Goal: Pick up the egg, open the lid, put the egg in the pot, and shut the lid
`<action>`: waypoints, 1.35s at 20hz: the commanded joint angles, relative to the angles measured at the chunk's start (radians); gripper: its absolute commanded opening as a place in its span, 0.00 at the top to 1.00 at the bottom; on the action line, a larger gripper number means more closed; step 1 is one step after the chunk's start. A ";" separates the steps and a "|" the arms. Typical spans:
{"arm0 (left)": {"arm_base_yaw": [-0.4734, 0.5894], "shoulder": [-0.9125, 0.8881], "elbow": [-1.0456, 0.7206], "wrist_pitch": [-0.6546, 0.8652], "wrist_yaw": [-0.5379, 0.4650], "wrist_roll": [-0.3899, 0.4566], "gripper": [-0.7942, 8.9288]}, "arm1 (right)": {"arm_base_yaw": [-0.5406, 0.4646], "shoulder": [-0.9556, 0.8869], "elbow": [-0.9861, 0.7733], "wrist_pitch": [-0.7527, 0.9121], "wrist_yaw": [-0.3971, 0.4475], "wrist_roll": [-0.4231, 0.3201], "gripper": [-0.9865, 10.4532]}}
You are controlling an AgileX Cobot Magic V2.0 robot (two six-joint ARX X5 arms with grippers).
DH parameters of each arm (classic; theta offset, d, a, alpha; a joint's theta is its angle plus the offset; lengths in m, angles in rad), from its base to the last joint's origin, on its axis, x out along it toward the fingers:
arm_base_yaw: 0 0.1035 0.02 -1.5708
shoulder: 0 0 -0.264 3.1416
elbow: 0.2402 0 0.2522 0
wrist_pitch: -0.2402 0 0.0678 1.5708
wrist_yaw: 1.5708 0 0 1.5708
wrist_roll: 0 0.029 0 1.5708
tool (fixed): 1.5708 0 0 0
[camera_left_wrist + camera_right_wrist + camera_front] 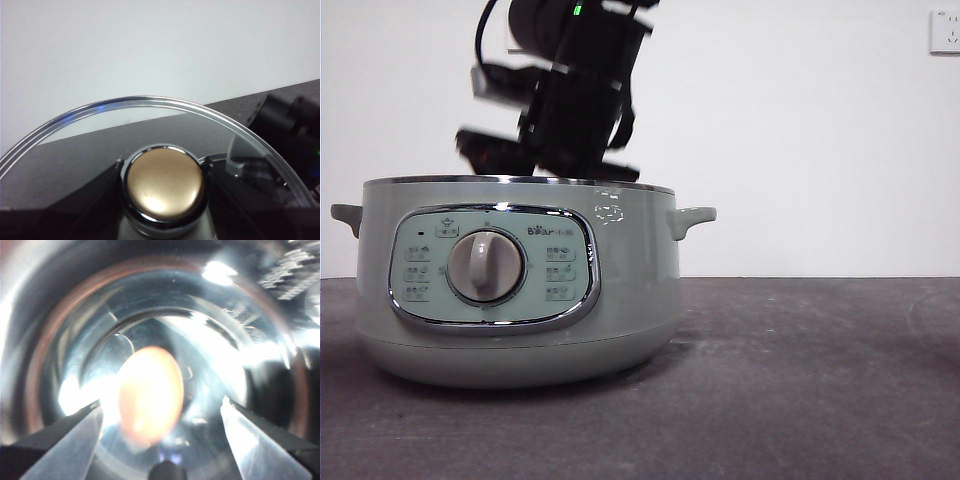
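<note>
Inside the pot (520, 330), the egg (150, 395) lies on the shiny metal floor of the bowl, a blurred orange oval seen from the right wrist camera; the right hand (160, 415) hangs over it with its two jaws spread wide, one on each side of the egg and neither touching it (the shell sits free between them). Seen from the front, the sage-green pot stands on the dark desk (800, 400) toward its left side, its chrome-framed panel and dial (485, 267) facing the camera, its mouth uncovered; a black arm (570, 90) drops from the top edge straight down to the rim, its lower end hidden behind the pot's wall, so the hand itself cannot be seen from there.

The left hand (162, 195) is closed on the knob (164, 184) of the lid (150, 107); its dark jaws press in from both sides of the round knob, whose top shows a warm golden sheen inside a chrome collar. The glass dome curves away from the knob to its chrome rim, and through the glass the desk and pale wall show, so the lid is held up and tilted, clear of the pot; where it hangs relative to the pot cannot be told from the front. Part of the other arm (295, 125) shows dark beyond the lid's edge.
</note>
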 commanded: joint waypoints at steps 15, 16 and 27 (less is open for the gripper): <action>0.001 0.579 0.008 0.407 0.269 -0.107 0.93 | -0.191 -0.695 0.000 -0.319 0.132 0.071 0.58; 0.001 0.607 0.008 0.429 0.270 -0.126 0.93 | -0.198 -0.716 0.000 -0.324 0.132 0.075 0.58; -0.045 0.797 0.008 0.493 0.264 -0.203 0.93 | -0.236 -0.779 0.000 -0.404 0.134 0.089 0.58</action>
